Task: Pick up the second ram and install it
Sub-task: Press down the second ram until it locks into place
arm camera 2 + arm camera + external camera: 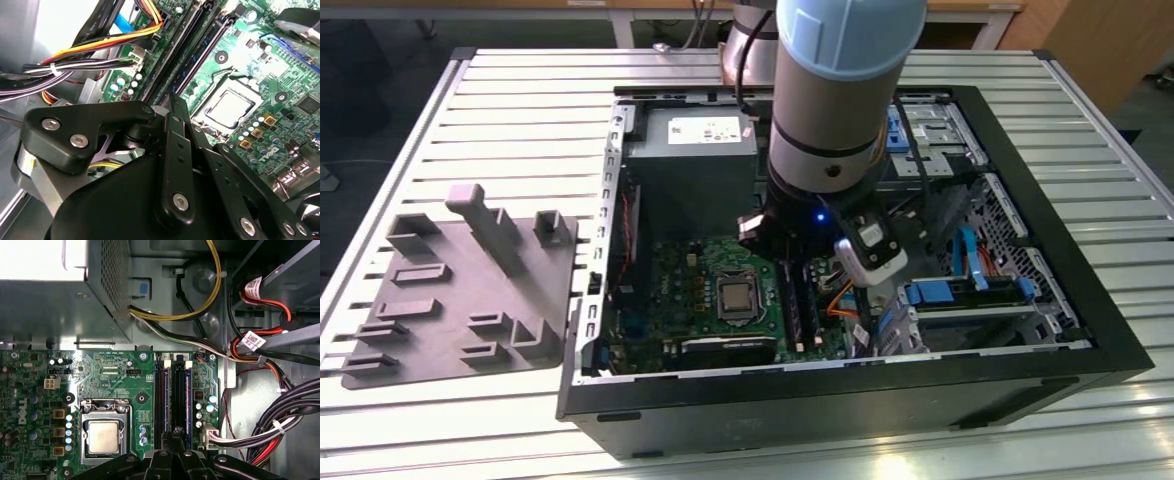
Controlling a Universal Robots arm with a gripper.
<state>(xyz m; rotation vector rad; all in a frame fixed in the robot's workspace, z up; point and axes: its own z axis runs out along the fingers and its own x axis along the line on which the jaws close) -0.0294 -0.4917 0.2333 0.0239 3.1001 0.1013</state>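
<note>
My gripper (791, 265) hangs inside the open computer case (854, 385), low over the green motherboard (700, 275). Its black fingers (176, 145) are shut tip to tip, with nothing showing between them. In both wrist views the tips (177, 430) sit right above the long black memory slots (172, 390) beside the processor socket (102, 436). The slots (187, 55) run away from the tips, and I cannot tell the second ram apart from them.
Cable bundles (272, 422) crowd the space beside the slots. The power supply (687, 150) stands at the case's far end and the drive bay (967, 292) on the exterior view's right. A grey parts fixture (454, 290) lies on the slatted table outside the case.
</note>
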